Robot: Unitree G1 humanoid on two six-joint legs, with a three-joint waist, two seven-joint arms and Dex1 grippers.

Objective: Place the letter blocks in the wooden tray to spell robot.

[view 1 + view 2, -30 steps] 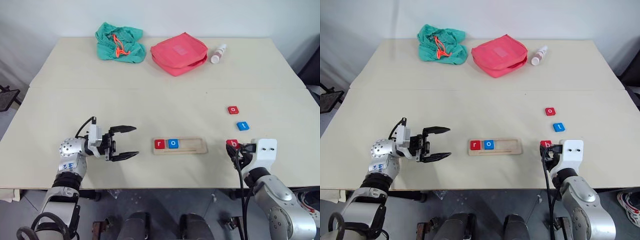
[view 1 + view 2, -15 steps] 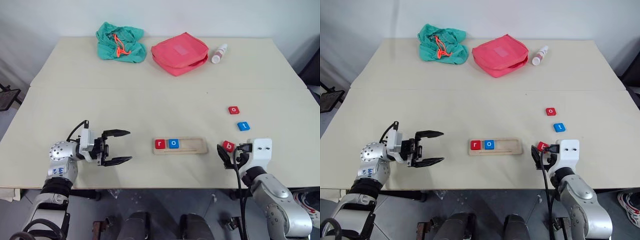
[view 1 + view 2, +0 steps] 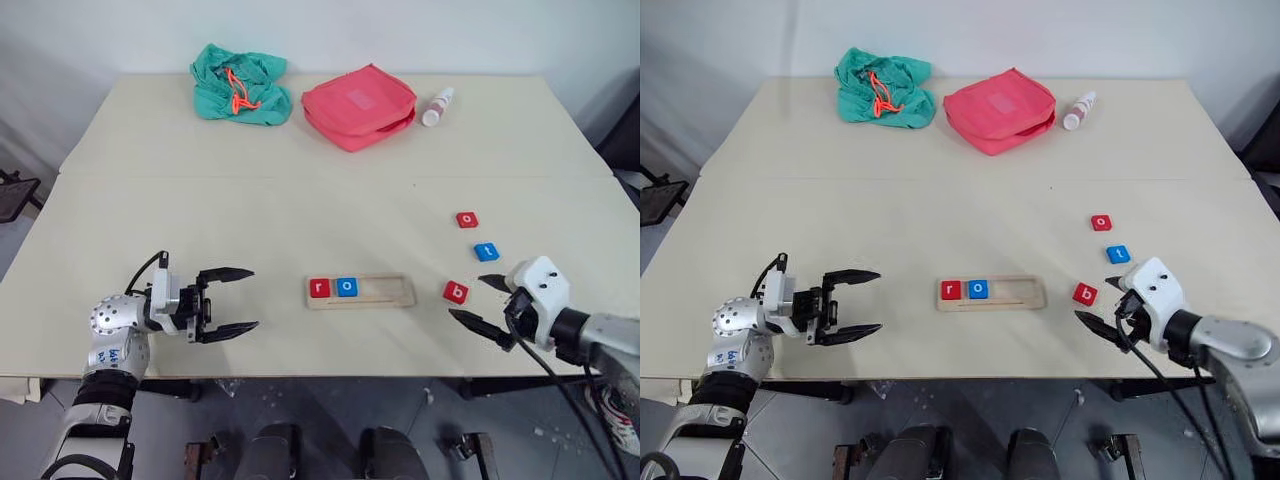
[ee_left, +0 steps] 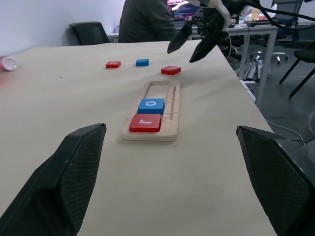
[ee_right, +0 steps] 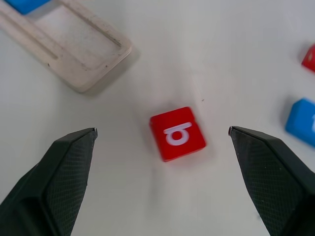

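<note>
Red "b" block (image 5: 177,133) lies flat on the table (image 3: 300,220), light and stiff; right fingers (image 5: 69,162) stand wide, should pinch its side edges.

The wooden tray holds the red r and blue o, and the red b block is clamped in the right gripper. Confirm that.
Not quite. The wooden tray does hold the red r and blue o, but the red b block lies free on the table; the right wrist view shows it apart from both fingers of the open right gripper.
</note>
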